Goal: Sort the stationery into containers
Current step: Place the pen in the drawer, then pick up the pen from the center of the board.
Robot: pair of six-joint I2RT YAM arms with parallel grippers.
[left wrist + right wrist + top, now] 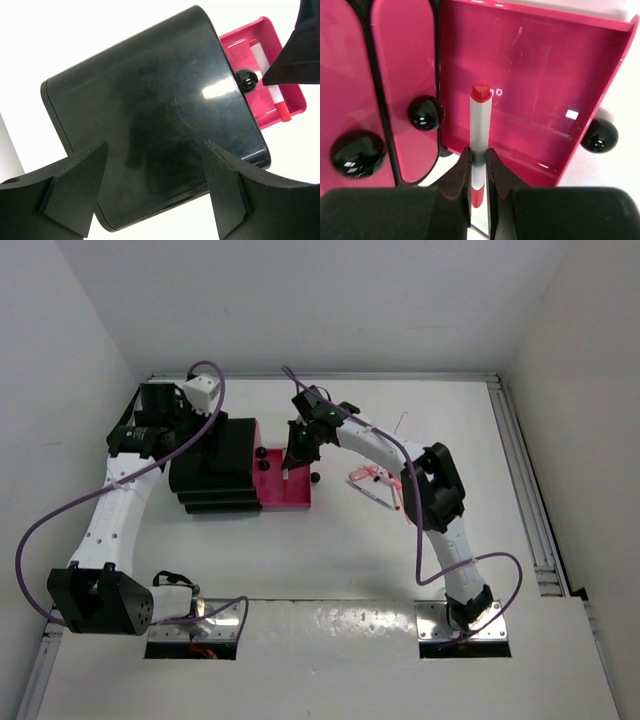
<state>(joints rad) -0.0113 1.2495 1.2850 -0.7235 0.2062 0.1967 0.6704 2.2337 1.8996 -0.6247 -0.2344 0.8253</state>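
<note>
The white pen with red ends (481, 120) is pinched roughly level in the right gripper (479, 159), jaws narrow around its barrel. It is held over the middle of the open pink drawer (545, 70). Released like this, it would drop into the drawer. The left gripper (150, 185) hangs wide and empty over the black drawer unit (150, 100).
</note>
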